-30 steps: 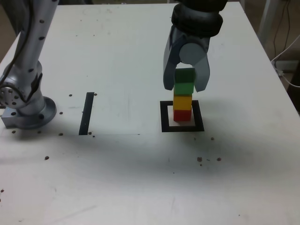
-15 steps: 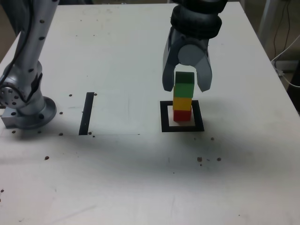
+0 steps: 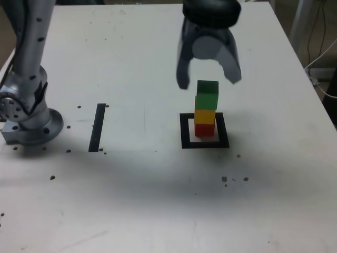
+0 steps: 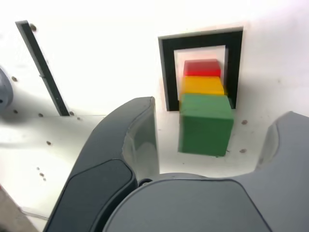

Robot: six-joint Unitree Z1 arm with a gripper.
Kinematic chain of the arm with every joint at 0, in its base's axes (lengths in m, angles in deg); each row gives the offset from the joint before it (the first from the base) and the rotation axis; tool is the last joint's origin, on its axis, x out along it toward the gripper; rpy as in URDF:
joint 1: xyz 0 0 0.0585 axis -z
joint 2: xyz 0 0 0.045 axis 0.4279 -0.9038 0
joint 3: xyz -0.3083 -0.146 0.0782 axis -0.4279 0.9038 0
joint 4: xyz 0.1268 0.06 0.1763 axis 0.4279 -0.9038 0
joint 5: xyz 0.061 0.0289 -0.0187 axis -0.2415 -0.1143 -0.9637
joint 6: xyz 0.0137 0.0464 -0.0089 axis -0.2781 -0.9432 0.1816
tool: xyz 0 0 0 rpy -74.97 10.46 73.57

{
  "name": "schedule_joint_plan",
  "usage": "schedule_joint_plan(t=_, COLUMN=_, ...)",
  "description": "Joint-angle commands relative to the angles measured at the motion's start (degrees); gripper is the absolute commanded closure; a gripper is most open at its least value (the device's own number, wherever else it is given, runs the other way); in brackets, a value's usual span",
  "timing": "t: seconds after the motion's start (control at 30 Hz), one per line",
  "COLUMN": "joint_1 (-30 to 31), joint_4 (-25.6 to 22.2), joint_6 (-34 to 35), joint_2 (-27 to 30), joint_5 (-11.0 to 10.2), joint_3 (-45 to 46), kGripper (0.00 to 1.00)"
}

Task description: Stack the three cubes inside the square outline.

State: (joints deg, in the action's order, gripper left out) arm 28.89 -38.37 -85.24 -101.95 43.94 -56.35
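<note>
Three cubes stand in one stack inside the black square outline [image 3: 205, 132] [image 4: 166, 72]: red cube [image 3: 205, 129] [image 4: 202, 67] at the bottom, yellow cube [image 3: 205, 115] [image 4: 203, 85] in the middle, green cube [image 3: 207, 94] [image 4: 204, 124] on top. My gripper [image 3: 209, 82] [image 4: 212, 130] hangs open just above the green cube, its grey fingers [image 3: 182, 66] spread wide to either side and touching nothing.
A straight black strip [image 3: 97, 127] [image 4: 42, 67] lies on the white table to the exterior view's left of the outline. The arm's grey base [image 3: 29, 124] stands at that view's far left. Small dark specks dot the table. Cables hang off the right edge.
The gripper has opened wider and risen off the green cube, which stays on top of the stack. The stack has not shifted.
</note>
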Motion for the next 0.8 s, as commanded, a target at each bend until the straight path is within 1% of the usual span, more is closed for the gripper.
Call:
schedule_joint_plan(t=0.0, joint_1=0.0, joint_4=-1.3, joint_6=0.8, joint_2=2.4, joint_5=-0.8, joint_3=2.3, kGripper=0.0)
schedule_joint_plan(t=0.2, joint_1=0.0, joint_4=-0.7, joint_6=3.6, joint_2=9.4, joint_5=-1.5, joint_3=12.3, kGripper=0.0)
schedule_joint_plan(t=0.47, joint_1=0.0, joint_4=2.3, joint_6=6.9, joint_2=20.0, joint_5=-0.6, joint_3=28.6, kGripper=0.0)
schedule_joint_plan(t=0.6, joint_1=0.0, joint_4=5.4, joint_6=7.7, joint_2=23.5, joint_5=0.0, joint_3=36.1, kGripper=0.0)
schedule_joint_plan(t=0.77, joint_1=0.0, joint_4=11.5, joint_6=8.2, joint_2=26.6, joint_5=1.1, joint_3=44.9, kGripper=0.0)
